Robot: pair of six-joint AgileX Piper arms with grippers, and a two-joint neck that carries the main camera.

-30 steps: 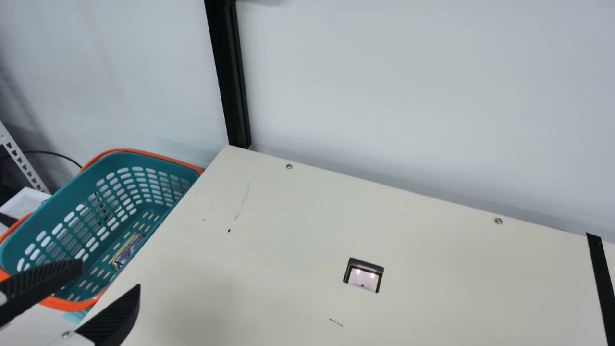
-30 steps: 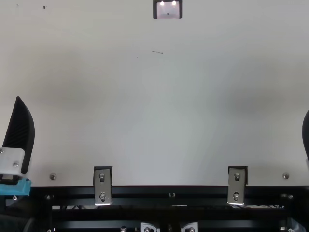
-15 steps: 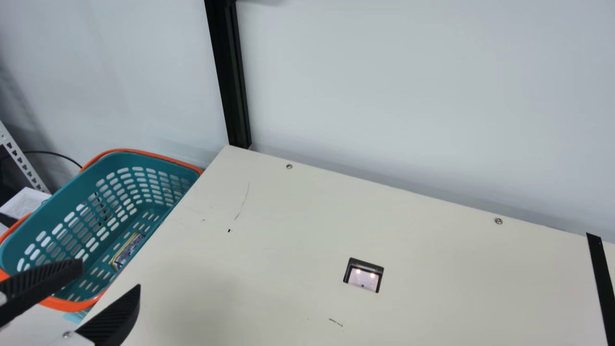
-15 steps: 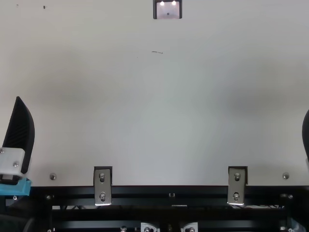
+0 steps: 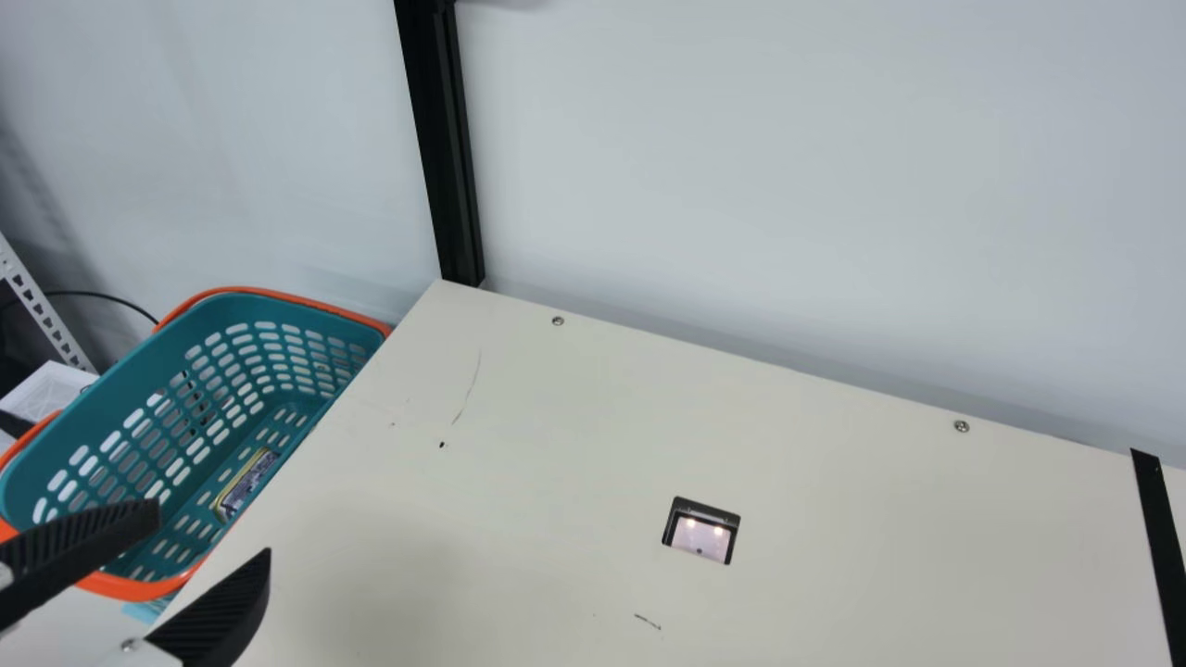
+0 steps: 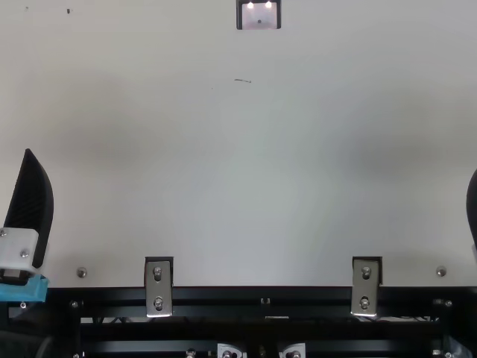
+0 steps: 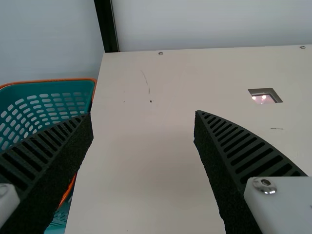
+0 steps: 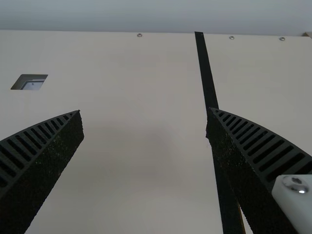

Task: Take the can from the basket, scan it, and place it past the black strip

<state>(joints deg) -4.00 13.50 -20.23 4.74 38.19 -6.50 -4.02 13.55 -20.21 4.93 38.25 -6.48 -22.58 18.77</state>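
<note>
1. Inside the basket (image 5: 204, 320), the can (image 5: 246, 484) is seen lying low near the table-side wall; fingers could be jammed against that wall if the descent were angled badly
2. The left gripper (image 5: 213, 531) is held open and empty near the basket; the rim could be knocked if it were lowered too soon
3. At the back edge, a black post (image 5: 449, 167) is stood, probably clear of the carry
4. The scanner (image 5: 701, 531) is set into the table; a read could be missed if the code were covered by fingers
5. The right gripper (image 8: 145, 110) is spread, nothing gripped
6. The black strip (image 5: 1158, 547) could be undershot if release were early
</note>
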